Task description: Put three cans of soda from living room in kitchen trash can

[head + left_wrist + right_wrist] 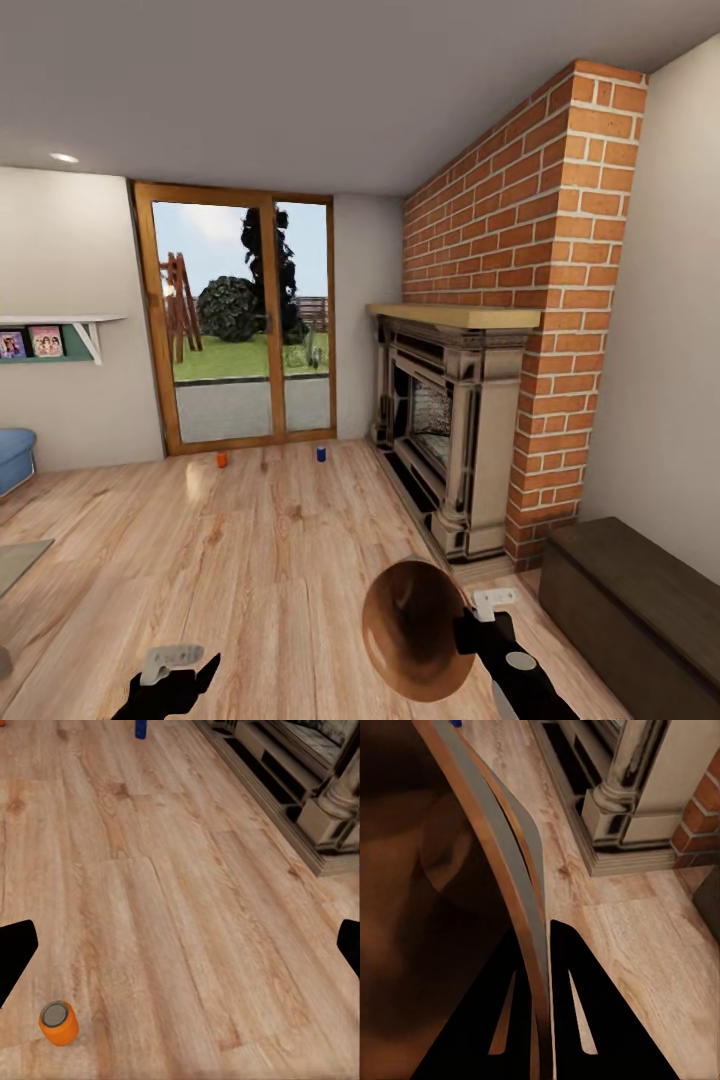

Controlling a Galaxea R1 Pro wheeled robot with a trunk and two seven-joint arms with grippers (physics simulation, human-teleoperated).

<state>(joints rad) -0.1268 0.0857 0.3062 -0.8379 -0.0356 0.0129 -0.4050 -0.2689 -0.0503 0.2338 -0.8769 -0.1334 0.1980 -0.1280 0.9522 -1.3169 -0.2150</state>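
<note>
In the living room, before the brick fireplace (440,420), the robot stands on the wood floor (270,560) facing the glass doors (245,320).

Right gripper (470,625): its fingers are pressed onto the rim of the bucket (410,630), one finger (585,1020) outside the wall and one inside, as the right wrist view shows. The bucket is carried tipped on its side, its tan interior turned toward the head camera.

Left gripper (185,665): fingers spread wide and holding nothing; in the left wrist view the two dark tips sit at opposite edges with bare floor between them.

Cans: one orange can (222,459) and the blue can (321,453) stand upright on the floor just in front of the glass doors, well apart from both grippers. A second orange can (58,1023) stands upright on the floor close under the left gripper, beside one finger rather than between the two; its grey top faces the wrist camera, so its long axis is vertical.

Assessment: the left arm is the free one and the nearer to this can. The pick likely turns on shifting the gripper sideways until the can lies between the fingers, then descending. Risk: a finger clipping the can and toppling it.
</note>
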